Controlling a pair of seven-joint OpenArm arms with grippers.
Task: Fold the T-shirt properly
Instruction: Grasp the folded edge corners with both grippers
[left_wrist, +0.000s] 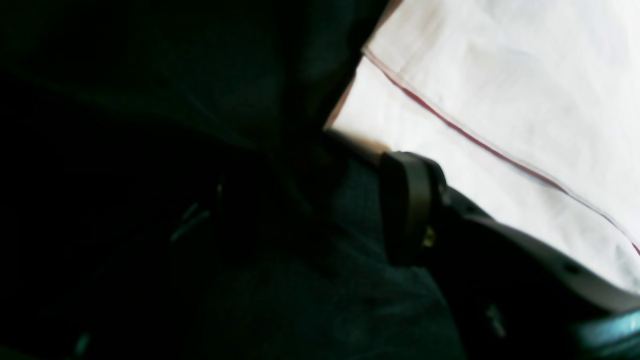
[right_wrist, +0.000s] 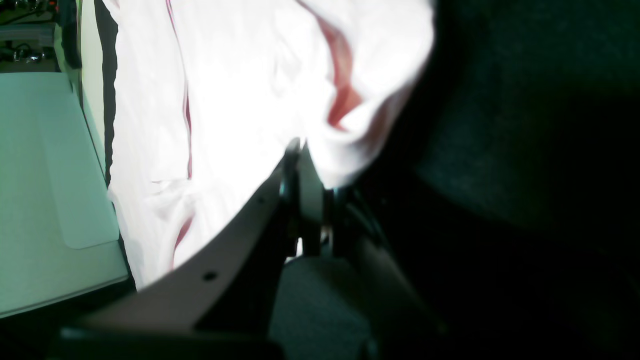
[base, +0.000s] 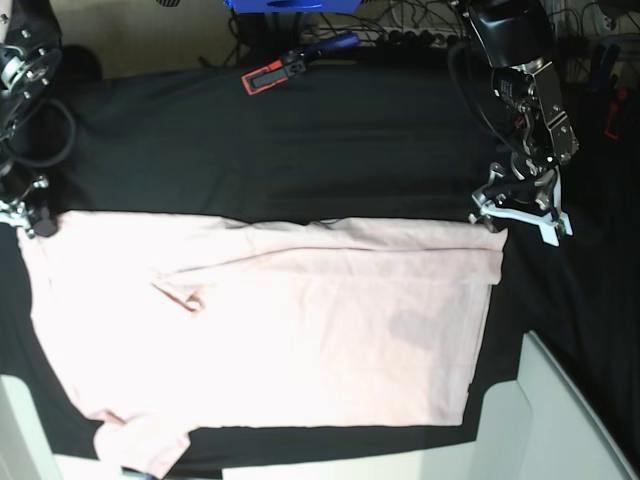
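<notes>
Across the black-draped desk (base: 300, 150) I count one large pale pink cotton T-shirt (base: 300, 330), spread flat, plain side up, reaching from the left edge almost to the right and hanging slightly over the near edge at the lower left corner. I see two arms, one at each far corner of the shirt. My right gripper (right_wrist: 300, 165) is pinched shut on the shirt's cloth, a bunched fold rising around its fingers in the right wrist view. My left gripper (base: 520, 210) sits at the shirt's far right corner; its jaws stand apart, one dark pad (left_wrist: 407, 205) just beside the hem, and I cannot tell whether it touches. One red-and-black clamp (base: 295, 65) lies at the desk's far edge
</notes>
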